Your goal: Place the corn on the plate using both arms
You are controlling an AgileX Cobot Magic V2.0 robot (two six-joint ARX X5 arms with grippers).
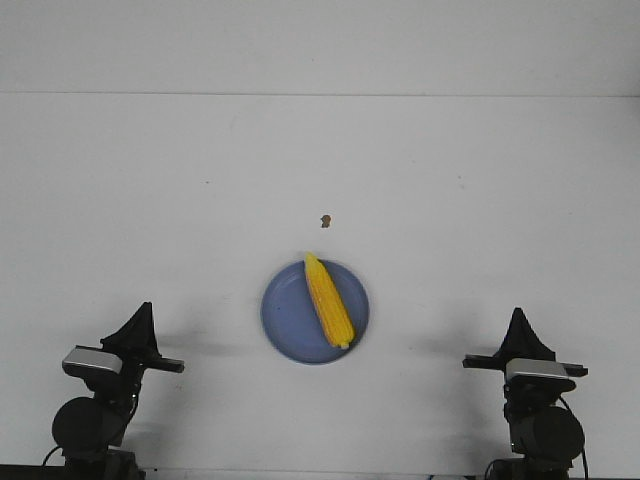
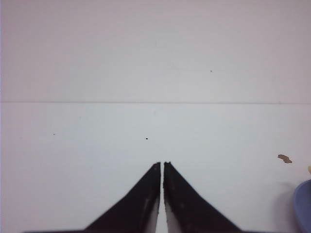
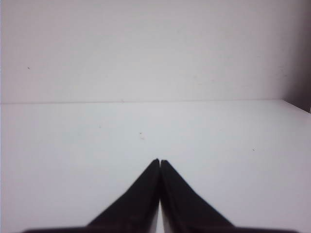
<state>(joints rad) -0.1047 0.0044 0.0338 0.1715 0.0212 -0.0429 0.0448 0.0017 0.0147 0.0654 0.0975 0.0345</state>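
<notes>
Corn (image 1: 328,299) lying on plate (image 1: 290,320), white table (image 1: 150,200), white wall behind, both pincers closed, empty.

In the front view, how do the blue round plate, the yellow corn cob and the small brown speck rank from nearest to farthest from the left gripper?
From the left gripper:
1. Blue round plate, centre of the table.
2. Yellow corn cob, lying on the plate's right half.
3. Small brown speck, beyond the plate.

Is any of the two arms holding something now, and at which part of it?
Nothing is held. The left tool and the right tool are both shut on nothing, far from the corn, which lies on the plate.
</notes>
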